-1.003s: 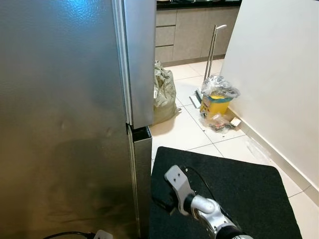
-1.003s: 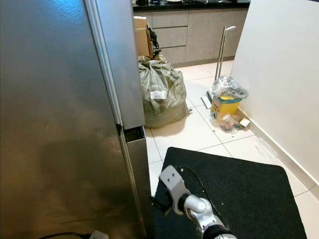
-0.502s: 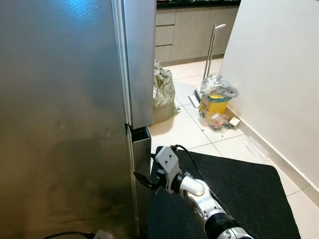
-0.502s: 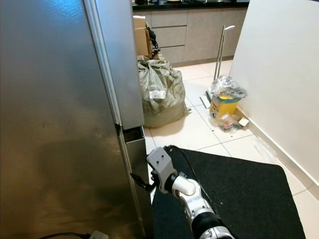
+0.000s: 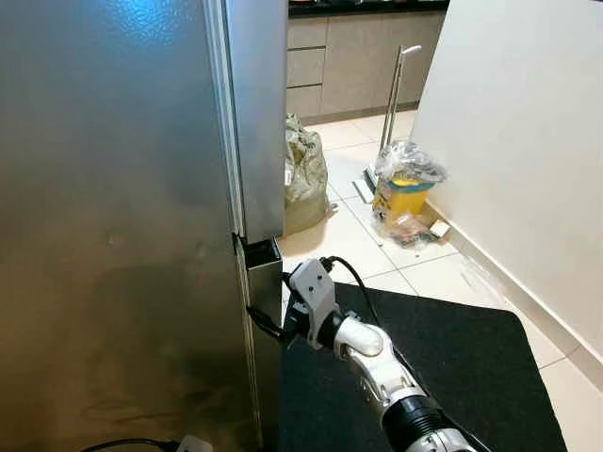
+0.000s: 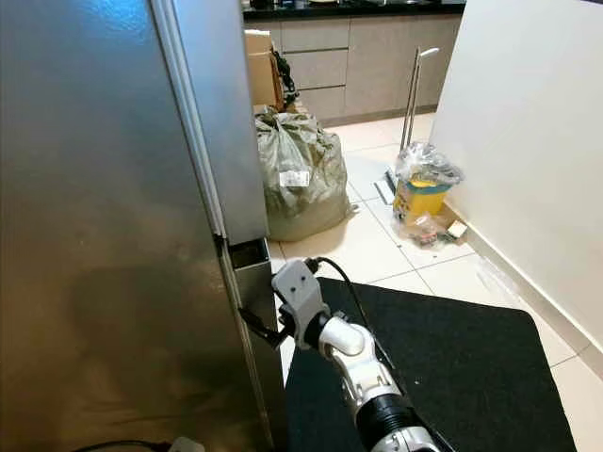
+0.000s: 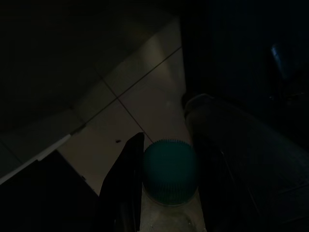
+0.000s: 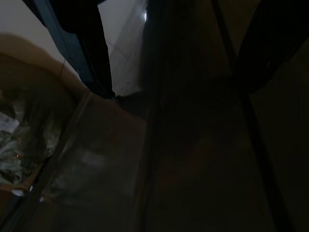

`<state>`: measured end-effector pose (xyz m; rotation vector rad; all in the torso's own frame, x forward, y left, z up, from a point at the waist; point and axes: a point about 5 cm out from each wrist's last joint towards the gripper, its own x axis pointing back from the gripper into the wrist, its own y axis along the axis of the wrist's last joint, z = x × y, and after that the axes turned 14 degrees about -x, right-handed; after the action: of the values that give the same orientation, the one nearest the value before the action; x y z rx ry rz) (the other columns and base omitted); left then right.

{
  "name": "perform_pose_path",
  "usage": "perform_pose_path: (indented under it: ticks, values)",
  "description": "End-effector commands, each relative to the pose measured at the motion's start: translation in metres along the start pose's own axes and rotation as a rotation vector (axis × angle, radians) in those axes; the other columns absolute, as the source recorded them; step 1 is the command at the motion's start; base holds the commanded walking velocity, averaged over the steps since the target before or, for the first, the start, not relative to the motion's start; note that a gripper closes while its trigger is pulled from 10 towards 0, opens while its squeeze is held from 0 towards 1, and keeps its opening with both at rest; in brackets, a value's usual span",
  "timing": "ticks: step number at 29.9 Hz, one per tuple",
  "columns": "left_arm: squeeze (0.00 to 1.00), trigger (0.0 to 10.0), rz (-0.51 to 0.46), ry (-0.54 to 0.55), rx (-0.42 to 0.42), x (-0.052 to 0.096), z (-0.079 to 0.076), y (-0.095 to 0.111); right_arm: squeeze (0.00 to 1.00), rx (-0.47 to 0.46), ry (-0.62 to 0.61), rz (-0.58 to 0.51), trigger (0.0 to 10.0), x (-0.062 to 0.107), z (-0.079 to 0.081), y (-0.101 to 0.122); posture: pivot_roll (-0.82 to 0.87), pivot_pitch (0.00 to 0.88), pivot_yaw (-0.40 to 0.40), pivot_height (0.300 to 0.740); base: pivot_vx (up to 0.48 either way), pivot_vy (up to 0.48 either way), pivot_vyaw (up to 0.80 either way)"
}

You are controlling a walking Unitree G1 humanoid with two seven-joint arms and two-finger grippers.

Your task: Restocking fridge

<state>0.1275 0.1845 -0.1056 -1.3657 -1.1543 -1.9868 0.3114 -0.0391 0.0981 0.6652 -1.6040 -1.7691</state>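
The steel fridge (image 5: 122, 235) takes up the left half of both eye views, both doors shut; the seam between upper and lower door sits at mid-height, near the frame centre. The right gripper (image 5: 267, 323) is pressed to the lower door's edge just under that seam, its black fingers (image 6: 254, 326) spread, one on each side of the edge in the right wrist view, presumably placed there to hook the door and pull it open. A restock item is held by the left gripper (image 7: 161, 193): in the dim left wrist view a clear bottle with a teal cap (image 7: 170, 169) is clamped between the two dark fingers, low over tiled floor (image 7: 145, 92), likely kept aside until the door is open. Judged stage: door opening not yet done, nothing loaded. Beyond the fridge, a black mat (image 5: 443, 358) lies at lower right under the right arm. Further back, upper centre, a stuffed greenish bag (image 6: 297, 174) is seen, and a yellow bin with plastic liner (image 5: 405, 188) stands against the white wall (image 5: 528, 141).
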Motion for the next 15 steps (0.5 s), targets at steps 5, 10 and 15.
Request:
perform_pose_path:
  ticks: [5,10,15]
  values:
    - [0.0,10.0,0.033,-0.044,0.016,0.0,-0.013,-0.009,0.59,-0.061,0.003,-0.081,10.0,-0.011,0.011,0.024,-0.04,0.024,-0.024,0.74,0.0,0.0,0.0]
    - [0.0,10.0,0.031,-0.048,0.016,0.0,-0.014,-0.008,1.0,-0.08,0.006,-0.096,10.0,-0.015,0.019,0.031,-0.04,0.027,-0.025,0.74,0.0,0.0,0.0]
    - [0.0,10.0,0.031,-0.048,0.017,0.0,-0.014,-0.008,1.0,-0.053,-0.027,-0.091,10.0,-0.02,0.025,0.039,-0.04,0.026,-0.026,0.74,0.0,0.0,0.0]
